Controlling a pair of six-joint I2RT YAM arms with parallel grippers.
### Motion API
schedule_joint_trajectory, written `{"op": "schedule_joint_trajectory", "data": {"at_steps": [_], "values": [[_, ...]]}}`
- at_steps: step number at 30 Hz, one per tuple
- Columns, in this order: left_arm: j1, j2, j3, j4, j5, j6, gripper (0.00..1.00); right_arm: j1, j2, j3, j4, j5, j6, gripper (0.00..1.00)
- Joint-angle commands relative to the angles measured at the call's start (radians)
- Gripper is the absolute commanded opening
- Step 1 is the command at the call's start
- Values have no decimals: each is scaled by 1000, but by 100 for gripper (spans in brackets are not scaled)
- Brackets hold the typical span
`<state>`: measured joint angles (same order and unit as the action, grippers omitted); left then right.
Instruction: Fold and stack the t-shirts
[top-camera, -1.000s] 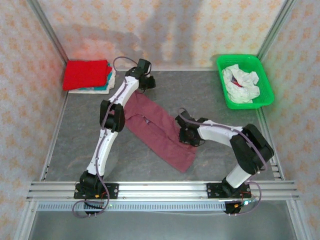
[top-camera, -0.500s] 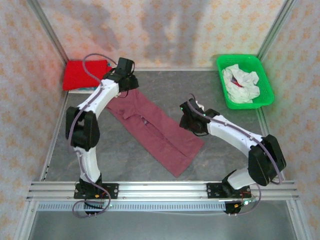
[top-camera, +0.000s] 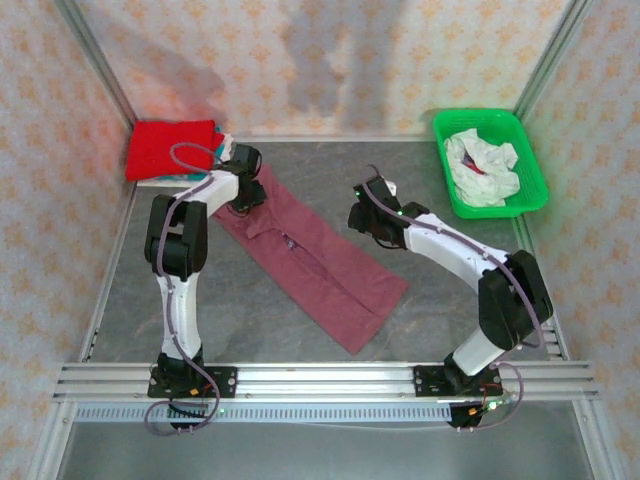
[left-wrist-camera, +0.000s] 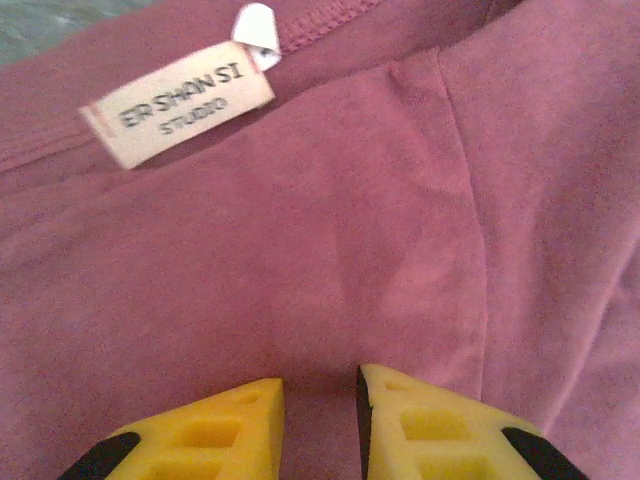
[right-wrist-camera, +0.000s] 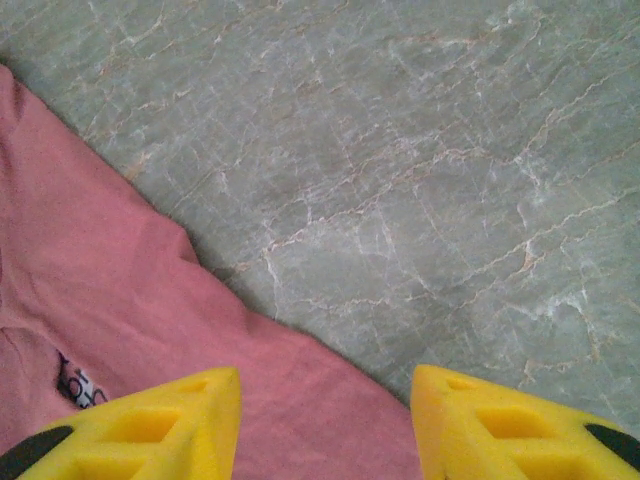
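Lying folded into a long strip, diagonal across the centre of the top view: maroon tee (top-camera: 310, 255). At its upper-left collar end, just below the label (left-wrist-camera: 178, 113): left gripper (top-camera: 243, 190), jaws nearly together with a narrow gap over the cloth. Cannot tell whether cloth is pinched. Probably placed there to pull the strip toward the stack (top-camera: 172, 148), upper left. Over the strip's right edge: right gripper (top-camera: 362, 215), jaws wide, holding nothing, likely staged for the next fold. Waiting in the basket (top-camera: 478, 115), upper right: 1 white tee (top-camera: 482, 165).

A maroon t-shirt (top-camera: 320, 265), red t-shirt (top-camera: 170, 148), green basket (top-camera: 476, 114), grey marbled table (top-camera: 440, 330).
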<state>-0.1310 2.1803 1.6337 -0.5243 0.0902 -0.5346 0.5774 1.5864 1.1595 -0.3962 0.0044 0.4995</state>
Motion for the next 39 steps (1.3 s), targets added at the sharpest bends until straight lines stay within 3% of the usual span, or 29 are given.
{"op": "schedule_joint_trajectory", "data": {"at_steps": [1, 9, 14, 16, 20, 26, 30, 32, 34, 37, 39], "values": [[-11, 73, 110, -55, 46, -11, 26, -20, -28, -34, 77, 34, -7, 48], [-60, 328, 420, -132, 243, 64, 24, -86, -142, -210, 253, 122, 8, 50], [-118, 634, 957, -292, 348, 132, 25, -189, -100, -297, 359, -21, 79, 49], [-124, 726, 1121, -226, 410, 97, 26, -194, -64, -292, 373, -81, 57, 49], [-119, 723, 1114, 55, 427, -34, 28, -193, -4, -250, 370, -250, -5, 48], [-118, 595, 1114, 76, 354, 16, 37, -188, 28, -199, 341, -331, -53, 48], [-120, 408, 994, -14, 291, 88, 32, -156, 74, -135, 288, -331, -126, 45], [-132, 250, 782, 16, 218, 92, 30, -130, 109, -80, 220, -303, -168, 45], [-156, 39, 425, 187, 148, 68, 30, -111, 137, -46, 182, -264, -189, 44], [-195, -161, 50, 344, 97, 19, 28, -107, 165, -24, 167, -241, -180, 40], [-217, -227, -103, 389, 75, -8, 11, -106, 186, 1, 150, -226, -185, 30]]}}
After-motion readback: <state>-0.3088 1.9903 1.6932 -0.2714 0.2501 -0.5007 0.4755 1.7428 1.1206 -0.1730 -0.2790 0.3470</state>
